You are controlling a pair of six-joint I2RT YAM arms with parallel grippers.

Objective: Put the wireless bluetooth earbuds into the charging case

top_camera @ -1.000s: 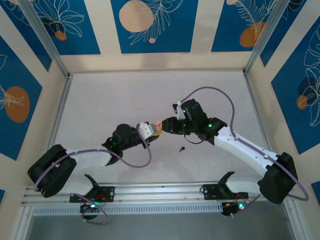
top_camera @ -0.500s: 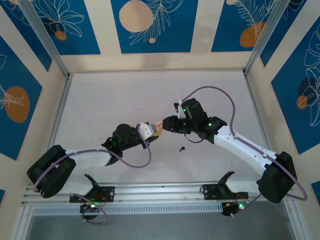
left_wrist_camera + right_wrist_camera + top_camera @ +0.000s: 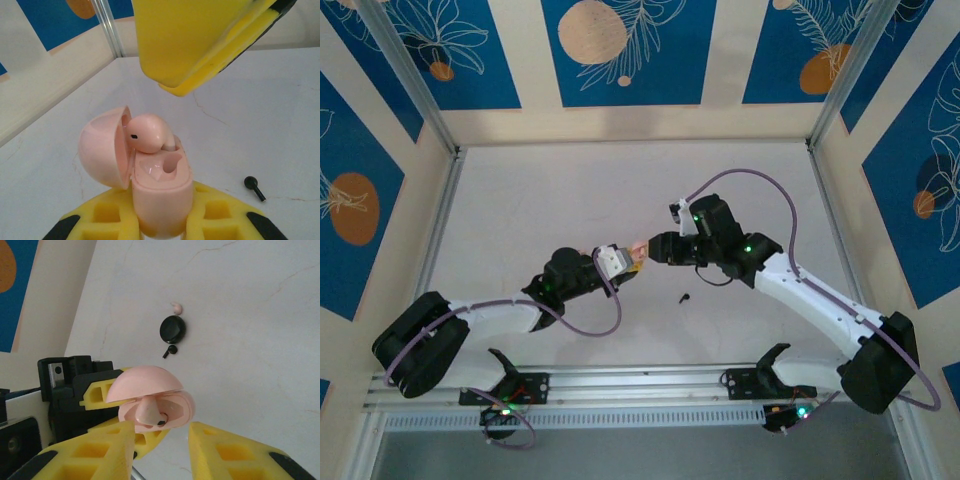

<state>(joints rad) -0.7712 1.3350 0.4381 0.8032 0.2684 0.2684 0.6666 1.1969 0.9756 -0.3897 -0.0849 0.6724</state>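
My left gripper (image 3: 162, 220) clamps the case (image 3: 162, 192), pink bud (image 3: 147, 132) resting in it, my right gripper (image 3: 162, 440) released close by.

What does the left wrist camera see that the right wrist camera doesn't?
Left wrist camera's extra: the silver corner post. Right wrist camera's extra: a round black disc with a tiny pink bit beside it. Both see the open pink charging case, the pink earbud poking out of it, and the black earbud lying on the table.
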